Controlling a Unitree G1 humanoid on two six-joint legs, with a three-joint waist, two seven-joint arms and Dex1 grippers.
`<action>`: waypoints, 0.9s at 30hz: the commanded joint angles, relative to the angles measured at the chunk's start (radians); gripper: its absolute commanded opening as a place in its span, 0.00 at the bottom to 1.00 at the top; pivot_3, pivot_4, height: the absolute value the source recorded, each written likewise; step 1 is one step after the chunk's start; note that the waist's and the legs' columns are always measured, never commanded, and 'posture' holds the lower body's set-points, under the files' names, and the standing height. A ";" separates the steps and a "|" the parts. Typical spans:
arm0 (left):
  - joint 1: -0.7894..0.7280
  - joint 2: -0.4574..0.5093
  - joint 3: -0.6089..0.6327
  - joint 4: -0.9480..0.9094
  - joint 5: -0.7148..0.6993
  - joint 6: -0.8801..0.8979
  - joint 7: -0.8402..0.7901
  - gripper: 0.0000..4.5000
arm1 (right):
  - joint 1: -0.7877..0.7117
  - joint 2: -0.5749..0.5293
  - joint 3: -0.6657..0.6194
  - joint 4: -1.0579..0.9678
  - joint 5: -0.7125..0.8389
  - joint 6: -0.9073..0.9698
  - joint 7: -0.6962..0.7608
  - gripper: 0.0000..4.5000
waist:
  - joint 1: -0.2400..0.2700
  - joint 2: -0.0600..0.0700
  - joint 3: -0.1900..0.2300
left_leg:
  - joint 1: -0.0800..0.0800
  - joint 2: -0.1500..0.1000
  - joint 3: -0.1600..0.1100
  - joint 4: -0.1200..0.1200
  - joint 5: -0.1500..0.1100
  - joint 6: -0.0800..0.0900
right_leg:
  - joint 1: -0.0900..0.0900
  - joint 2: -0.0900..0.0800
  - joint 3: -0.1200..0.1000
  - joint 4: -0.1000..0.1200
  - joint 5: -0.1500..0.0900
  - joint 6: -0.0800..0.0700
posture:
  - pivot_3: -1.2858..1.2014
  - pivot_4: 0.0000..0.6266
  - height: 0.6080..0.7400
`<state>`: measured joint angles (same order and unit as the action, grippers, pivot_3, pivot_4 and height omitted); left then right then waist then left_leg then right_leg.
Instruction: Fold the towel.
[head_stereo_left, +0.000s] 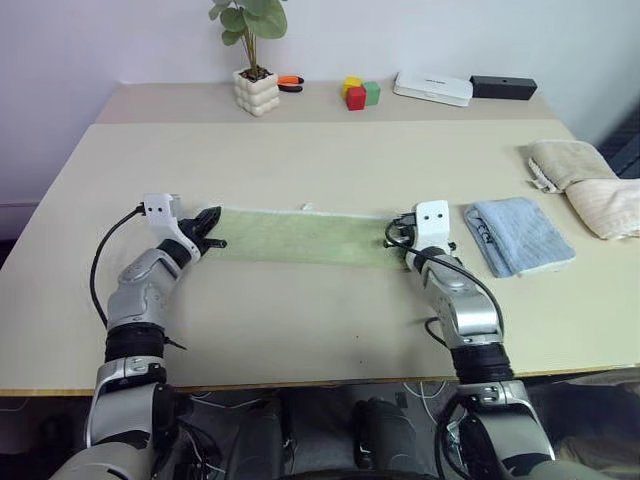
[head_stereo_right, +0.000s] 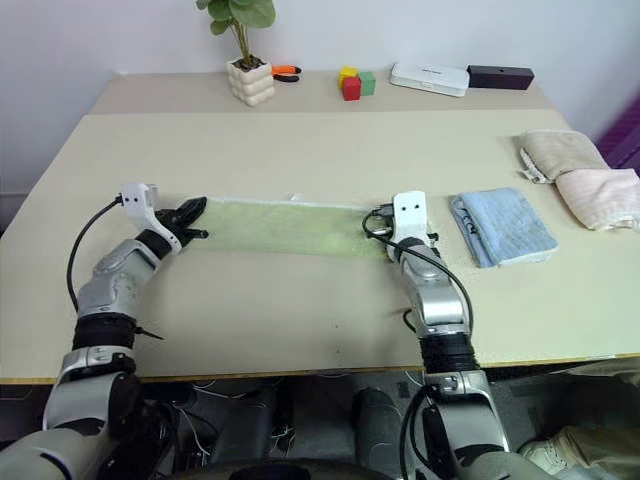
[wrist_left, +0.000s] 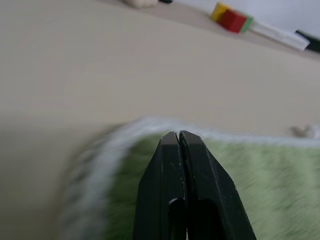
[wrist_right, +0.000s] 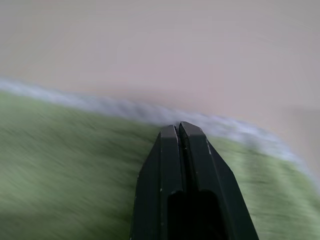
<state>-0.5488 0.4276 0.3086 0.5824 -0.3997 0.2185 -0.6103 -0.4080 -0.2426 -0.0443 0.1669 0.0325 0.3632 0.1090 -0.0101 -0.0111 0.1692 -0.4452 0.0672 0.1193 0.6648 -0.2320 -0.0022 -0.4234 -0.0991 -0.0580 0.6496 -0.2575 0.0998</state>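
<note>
Towel (head_stereo_left: 300, 236): light green, white edging; a narrow strip lying flat on the desk (head_stereo_left: 300, 150), just left of the folded light blue cloth (head_stereo_left: 518, 235).
Long axis: runs left to right across the desk, one short end toward each arm.
Left gripper (head_stereo_left: 212, 236): fingers pressed together, tips over the towel's left end.
Right gripper (wrist_right: 178, 129): fingers pressed together, tips over the towel's right end, near the blue cloth.
Grip on towel: cannot tell.

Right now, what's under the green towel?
The beige table lies under the green towel. The cloth covers the part right beneath it, so anything small there can't be seen.
</note>
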 joint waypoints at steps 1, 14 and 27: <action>-0.017 0.032 0.023 0.026 -0.008 -0.022 -0.030 0.00 | 0.002 -0.062 -0.014 -0.033 -0.002 -0.058 0.065 0.01 | -0.003 0.000 0.000 | 0.000 0.000 0.000 0.000 0.000 0.000 | 0.000 0.000 0.000 0.000 0.000 0.000 | 0.52 0.24 0.96; -0.019 0.111 -0.037 0.015 0.026 -0.162 -0.274 0.86 | 0.023 -0.116 -0.246 -0.285 0.471 0.334 0.273 0.86 | -0.001 0.000 0.000 | 0.000 0.000 0.000 -0.001 0.000 0.000 | 0.000 0.000 0.000 0.000 0.000 0.000 | 0.52 0.24 0.96; 0.019 0.189 -0.048 -0.152 -0.149 -0.033 -0.688 0.99 | 0.259 -0.103 -0.570 -0.541 0.895 0.717 0.083 0.99 | -0.004 0.000 0.000 | 0.001 0.001 -0.001 -0.002 -0.001 0.002 | 0.000 0.000 0.000 -0.001 0.000 -0.001 | 0.52 0.24 0.96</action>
<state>-0.5210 0.5911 0.2522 0.4676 -0.5320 0.1923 -1.2650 -0.1636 -0.3695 -0.5861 -0.3087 0.8630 1.0565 0.2389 -0.0137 -0.0109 0.1691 -0.4446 0.0679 0.1175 0.6626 -0.2330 -0.0007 -0.4234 -0.0990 -0.0583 0.6488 -0.2577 0.0992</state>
